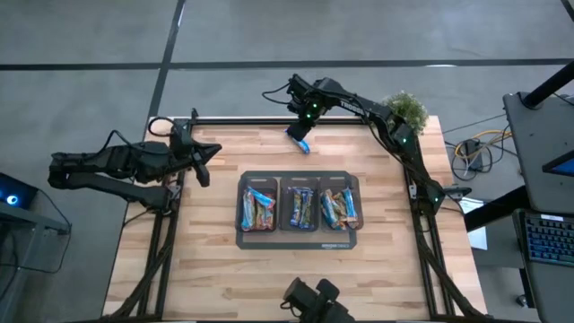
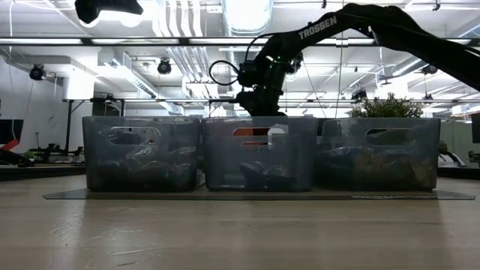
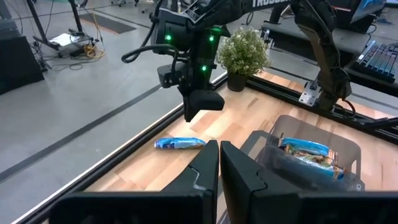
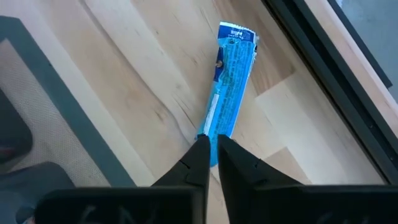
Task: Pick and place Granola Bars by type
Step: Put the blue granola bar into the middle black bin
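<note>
one blue granola bar [image 1: 300,140] lies alone on the butcher-block table [image 1: 215,260], top centre of the high view.
the right gripper [image 1: 300,119] hangs over it, fingers together, empty; the left gripper [image 1: 204,161] waits closed at left. three clear bins [image 1: 300,185] hold sorted bars; beyond, grey concrete floor [image 1: 90,36].

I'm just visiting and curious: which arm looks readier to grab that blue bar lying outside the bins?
Probably the right: its gripper hangs directly over the blue bar, fingers nearly shut. The left gripper waits near the table's left edge.
</note>
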### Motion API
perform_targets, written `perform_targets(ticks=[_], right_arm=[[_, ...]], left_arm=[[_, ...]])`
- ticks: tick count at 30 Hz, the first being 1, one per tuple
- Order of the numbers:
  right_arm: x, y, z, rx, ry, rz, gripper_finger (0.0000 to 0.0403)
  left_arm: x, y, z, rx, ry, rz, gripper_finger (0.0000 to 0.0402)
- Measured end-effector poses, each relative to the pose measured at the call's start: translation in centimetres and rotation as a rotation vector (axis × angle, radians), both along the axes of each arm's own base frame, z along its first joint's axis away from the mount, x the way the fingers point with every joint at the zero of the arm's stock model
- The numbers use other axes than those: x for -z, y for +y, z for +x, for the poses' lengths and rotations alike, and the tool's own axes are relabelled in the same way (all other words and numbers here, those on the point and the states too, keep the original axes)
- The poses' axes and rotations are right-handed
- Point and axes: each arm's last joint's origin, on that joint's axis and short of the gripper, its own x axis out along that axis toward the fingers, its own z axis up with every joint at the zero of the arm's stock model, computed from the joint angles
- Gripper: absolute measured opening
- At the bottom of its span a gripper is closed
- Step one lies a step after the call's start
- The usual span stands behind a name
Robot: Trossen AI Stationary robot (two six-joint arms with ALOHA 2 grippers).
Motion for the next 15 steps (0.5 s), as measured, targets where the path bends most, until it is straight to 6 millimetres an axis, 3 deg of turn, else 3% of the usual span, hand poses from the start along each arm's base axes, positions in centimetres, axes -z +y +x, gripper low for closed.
perform_targets(ticks=[15], right_arm=[[0.09, -0.1, -0.1, 0.074, 0.029, -0.021, 0.0197]], left_arm=[[-0.04, 0.0, 0.01, 0.0, -0.004, 0.0, 0.0]])
